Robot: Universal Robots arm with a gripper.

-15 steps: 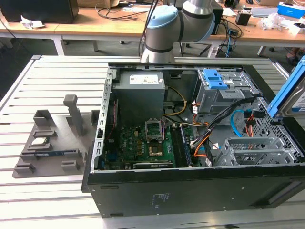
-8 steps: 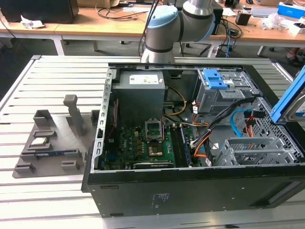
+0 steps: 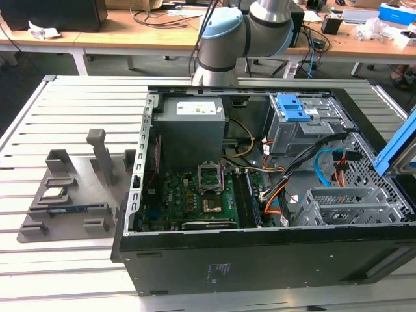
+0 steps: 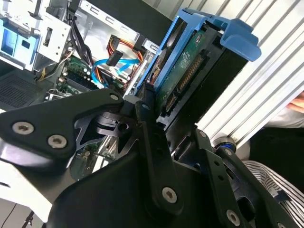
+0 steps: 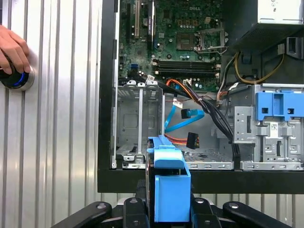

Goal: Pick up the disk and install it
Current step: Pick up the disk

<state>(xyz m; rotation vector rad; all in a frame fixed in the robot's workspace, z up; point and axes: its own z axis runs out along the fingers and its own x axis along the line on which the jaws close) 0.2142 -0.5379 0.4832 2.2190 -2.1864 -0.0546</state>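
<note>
Jaws clamped on the disk (image 5: 168, 192), held on edge above the table (image 5: 57, 118), just outside the computer case (image 5: 107, 95). Risks: bracket striking the case wall, or snagging loose cables (image 5: 183, 116) beside the empty drive cage (image 5: 137, 123) — tilted entry could jam.

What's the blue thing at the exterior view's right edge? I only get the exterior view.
Observer: The disk in its blue bracket, clamped edge-on by the gripper in both wrist views.
Operator: Which face shows?
Observer: The second wrist view shows its green circuit board and a row of connector pins.
Operator: Anyone close?
Observer: In the first wrist view, a hand rests on a round button on the slatted table.
</note>
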